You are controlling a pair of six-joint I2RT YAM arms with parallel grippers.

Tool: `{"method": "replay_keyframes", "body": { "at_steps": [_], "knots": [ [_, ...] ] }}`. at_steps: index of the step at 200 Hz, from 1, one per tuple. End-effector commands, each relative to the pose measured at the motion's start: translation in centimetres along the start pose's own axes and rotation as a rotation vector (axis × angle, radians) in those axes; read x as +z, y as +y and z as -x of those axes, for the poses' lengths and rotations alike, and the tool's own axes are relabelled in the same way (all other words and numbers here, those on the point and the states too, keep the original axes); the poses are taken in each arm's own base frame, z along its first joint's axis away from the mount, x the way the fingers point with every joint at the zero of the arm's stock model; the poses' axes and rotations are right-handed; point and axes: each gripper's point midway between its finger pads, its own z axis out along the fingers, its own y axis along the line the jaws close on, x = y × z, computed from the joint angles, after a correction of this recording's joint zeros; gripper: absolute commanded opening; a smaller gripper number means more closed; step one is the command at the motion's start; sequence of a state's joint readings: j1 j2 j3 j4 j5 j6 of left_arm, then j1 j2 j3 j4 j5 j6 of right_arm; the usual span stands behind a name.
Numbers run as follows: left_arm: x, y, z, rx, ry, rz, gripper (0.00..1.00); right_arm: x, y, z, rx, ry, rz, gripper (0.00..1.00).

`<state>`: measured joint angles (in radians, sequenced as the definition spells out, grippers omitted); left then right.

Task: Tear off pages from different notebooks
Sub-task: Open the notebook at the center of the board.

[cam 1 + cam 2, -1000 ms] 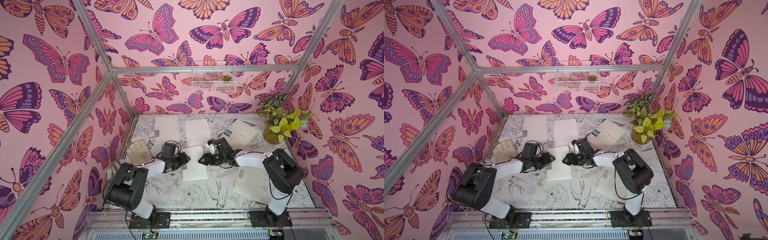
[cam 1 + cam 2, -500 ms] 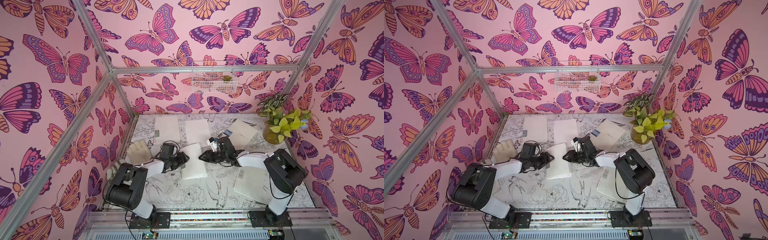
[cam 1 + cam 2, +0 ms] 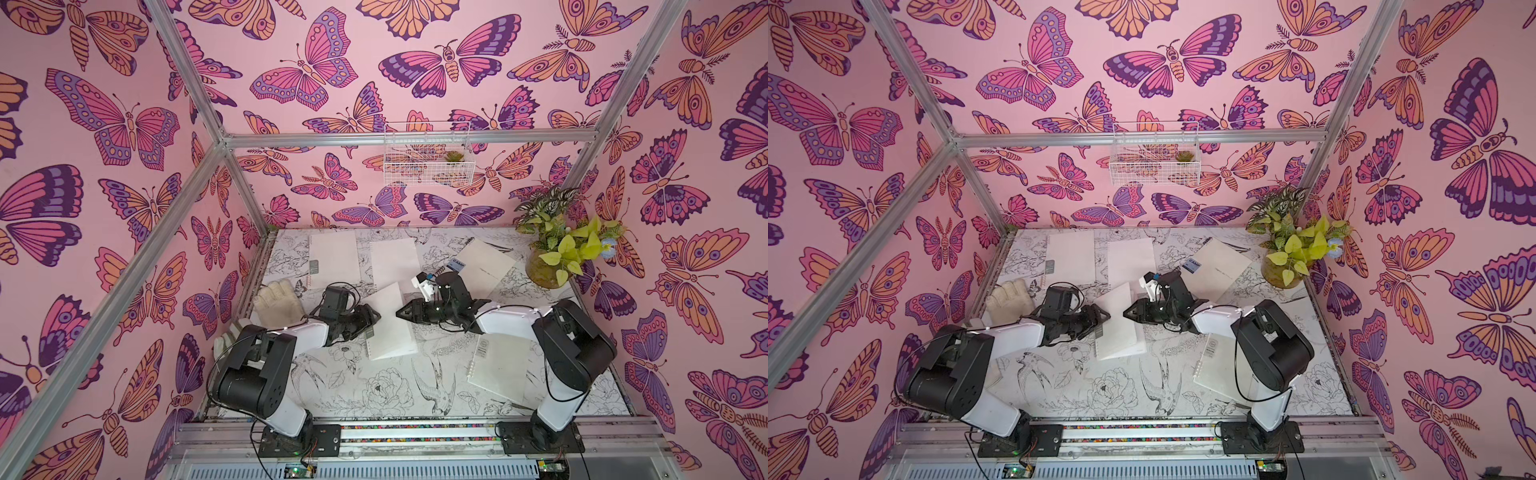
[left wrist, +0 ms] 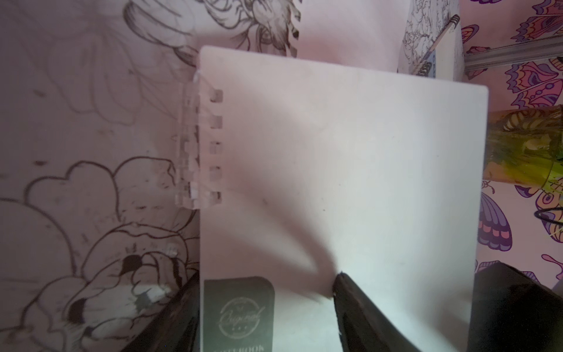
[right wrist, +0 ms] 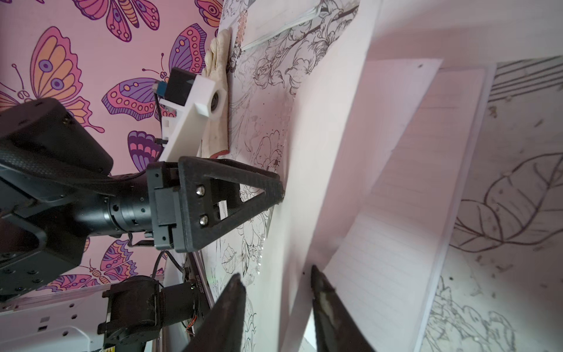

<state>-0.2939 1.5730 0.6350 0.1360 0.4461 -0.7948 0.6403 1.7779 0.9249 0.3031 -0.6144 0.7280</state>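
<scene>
Mid-table, between the two arms: the centre notebook (image 3: 392, 338), spine and grey-green label (image 4: 239, 311) toward the left. Its cover (image 5: 307, 152) stands lifted along the free right edge; under it we see lined pages (image 5: 384, 253).

We log the right gripper (image 3: 400, 314) with jaws apart, one finger on either side of the lifted cover's edge. The inner finger (image 5: 324, 298) sits against the sheet, between cover and lined pages. The outer one stands off it, table pattern showing in the gap. Not clamped, so far as we see.

We log the left gripper (image 3: 376, 318) as spread. One fingertip (image 4: 345, 286) presses on the cover just beside the label. The other sits off the notebook, just beside the spine edge, near the clear rings (image 4: 189, 146).

Outward. A loose page (image 3: 393, 262) lies flat just beyond the centre notebook's far end. Far left: a second notebook (image 3: 334, 257), closed, flat. Far right: the larger black-spiral notebook (image 3: 484, 266) with a blue CAMP label, lying askew. Near right: a fourth notebook (image 3: 498, 365), partly under the right arm.

Left edge: a white glove (image 3: 277, 305), just beyond the left arm. Far right corner: a potted plant (image 3: 559, 253). Far wall: a wire basket (image 3: 426, 162). The table (image 3: 374, 390) carries black line drawings of birds and flowers.
</scene>
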Motion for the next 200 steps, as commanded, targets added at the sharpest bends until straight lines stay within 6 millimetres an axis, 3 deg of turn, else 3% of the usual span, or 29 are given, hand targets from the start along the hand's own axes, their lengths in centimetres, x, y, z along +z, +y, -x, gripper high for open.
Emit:
{"method": "replay_keyframes", "body": {
  "at_steps": [1, 24, 56, 73, 94, 103, 106, 111, 156, 200],
  "knots": [
    [0.6, 1.0, -1.4, -0.037, 0.052, 0.007, 0.69, 0.1, 1.7, 0.0, -0.051, 0.01, 0.036, 0.32],
    [0.8, 0.3, -1.3, -0.045, 0.059, -0.032, 0.71, 0.6, 2.5, -0.3, -0.1, 0.035, 0.007, 0.38],
    [0.9, 0.8, -1.5, -0.076, 0.055, -0.039, 0.74, 1.0, 3.1, -0.6, -0.143, 0.054, -0.044, 0.4],
    [0.9, 1.0, -1.6, -0.097, 0.055, -0.057, 0.75, 0.9, 2.6, -0.6, -0.142, 0.055, -0.082, 0.32],
    [0.5, 1.7, -1.5, -0.115, 0.046, -0.059, 0.82, 0.4, 1.7, -0.5, -0.147, 0.057, -0.148, 0.18],
    [0.2, 2.0, -1.4, -0.12, 0.034, -0.055, 0.87, 0.2, 1.6, -0.5, -0.152, 0.06, -0.167, 0.07],
    [0.1, 2.2, -1.3, -0.124, 0.031, -0.055, 0.98, 0.1, 1.5, -0.4, -0.153, 0.059, -0.173, 0.05],
    [-0.1, 2.3, -1.2, -0.129, 0.023, -0.054, 1.0, 0.0, 1.2, -0.6, -0.153, 0.067, -0.191, 0.0],
    [-2.5, 2.1, 1.0, -0.147, -0.078, -0.047, 1.0, -1.8, 0.6, -0.7, -0.225, 0.115, -0.35, 0.0],
    [-5.7, -1.3, 4.0, -0.121, -0.209, -0.1, 1.0, -1.8, 1.9, -1.1, -0.354, 0.155, -0.51, 0.04]
  ]
}}
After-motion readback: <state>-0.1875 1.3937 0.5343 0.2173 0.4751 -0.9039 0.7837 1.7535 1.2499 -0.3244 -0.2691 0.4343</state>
